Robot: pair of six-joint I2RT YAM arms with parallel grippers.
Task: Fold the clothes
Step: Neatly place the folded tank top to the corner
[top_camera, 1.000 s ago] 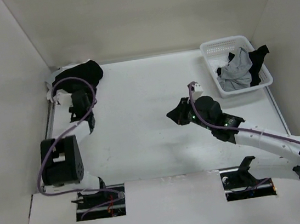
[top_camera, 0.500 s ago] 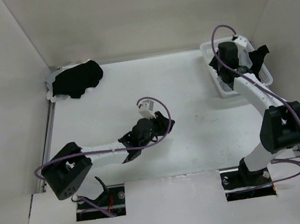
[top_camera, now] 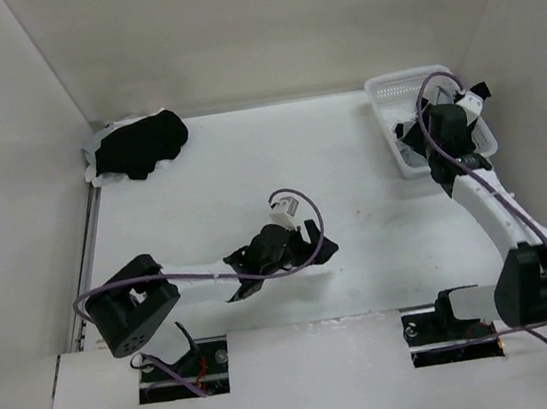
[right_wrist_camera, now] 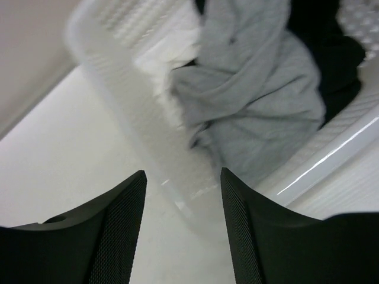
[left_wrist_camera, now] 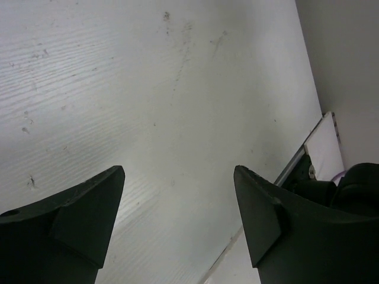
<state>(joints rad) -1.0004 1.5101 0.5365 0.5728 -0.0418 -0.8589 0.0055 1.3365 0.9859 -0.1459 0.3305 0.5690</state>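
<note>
Clothes (right_wrist_camera: 237,124): found in two lots, both at the far end of the bench (top_camera: 249,167).

Lot one lies inside the white slotted basket (top_camera: 401,81) at the far right corner. A crumpled grey garment (right_wrist_camera: 266,71) fills most of what the wrist view shows of the basket, with a black garment (right_wrist_camera: 331,53) bunched against it on the far side. Seen from above, part of the black fabric hangs out over the basket's far right rim.

Lot two is a heap at the far left corner: a black top (top_camera: 145,144) lying on white fabric (top_camera: 98,147), pushed up against the side wall (top_camera: 44,144).

Right fingers (right_wrist_camera: 112,225): spread wide, nothing between them. They sit above the basket's wall (blurred in the close view), with bare bench to one side and the grey garment just beyond the tips. No contact with the fabric is visible.

Left fingers (top_camera: 318,249): out over the middle of the bench, towards its near edge, well apart from both lots. The wrist view shows them (left_wrist_camera: 83,213) standing wide apart, with only scuffed white bench surface in the gap. Nothing is held.
</note>
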